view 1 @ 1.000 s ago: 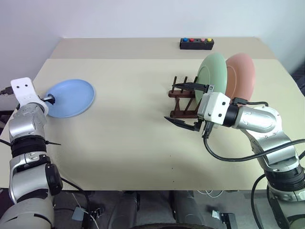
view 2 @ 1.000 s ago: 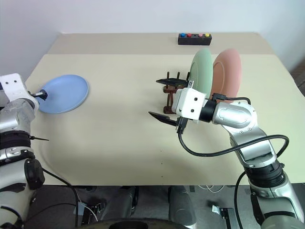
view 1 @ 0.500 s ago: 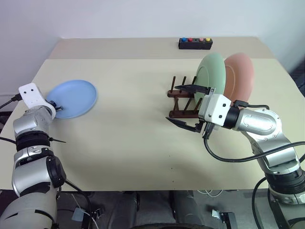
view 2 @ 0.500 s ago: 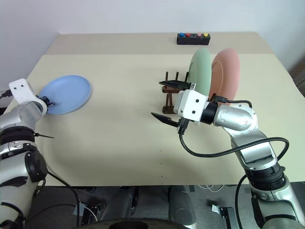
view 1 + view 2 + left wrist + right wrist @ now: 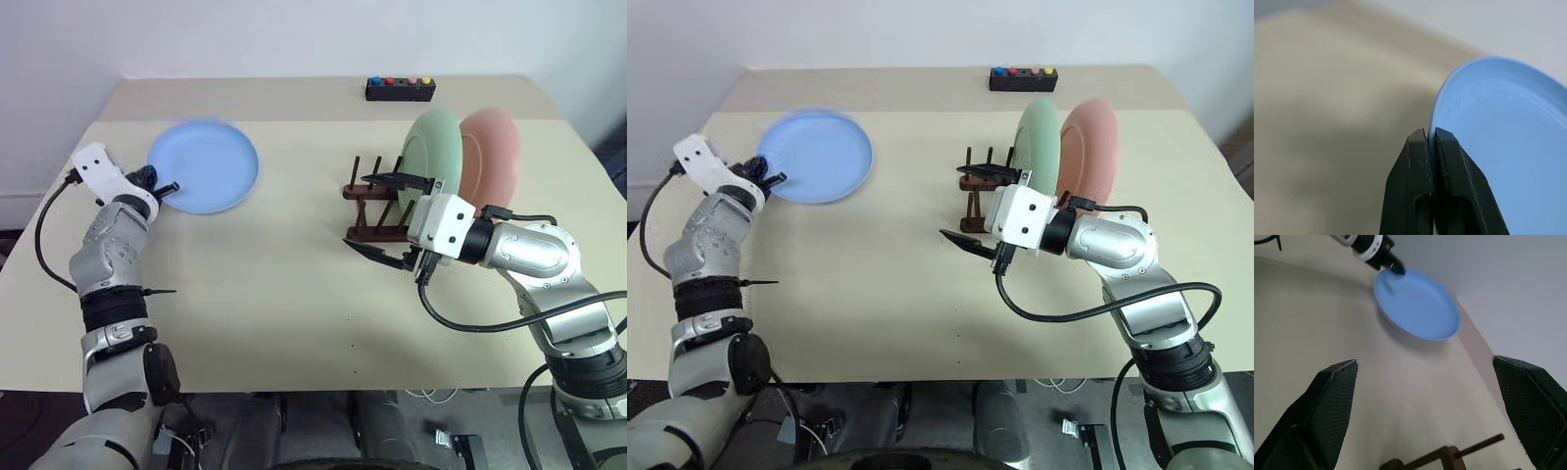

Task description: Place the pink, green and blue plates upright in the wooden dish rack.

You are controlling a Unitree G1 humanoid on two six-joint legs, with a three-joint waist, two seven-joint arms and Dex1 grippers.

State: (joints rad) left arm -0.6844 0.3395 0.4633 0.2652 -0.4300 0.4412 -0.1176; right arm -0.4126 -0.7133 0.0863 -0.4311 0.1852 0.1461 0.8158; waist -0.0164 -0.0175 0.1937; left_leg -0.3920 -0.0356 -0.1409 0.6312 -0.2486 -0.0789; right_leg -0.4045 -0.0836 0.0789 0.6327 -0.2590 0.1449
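While left claw [image 5: 165,188] pinches blue plate [image 5: 206,166] rim, right claw [image 5: 387,220] gapes

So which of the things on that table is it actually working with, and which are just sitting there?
Part of the job:
- round light blue plate, pinched by the left gripper
- mint green plate and salmon pink plate, upright in the dark wooden peg rack

Just lying about:
- small black box with coloured buttons

This looks like a robot test room or lab, not a home kitchen. A plain beige counter [image 5: 294,294] stands against bare white walls [image 5: 294,34]. On the counter's far edge sits a small black box with coloured buttons [image 5: 401,89]. Below its near edge, loose cables [image 5: 436,397] lie on the floor.
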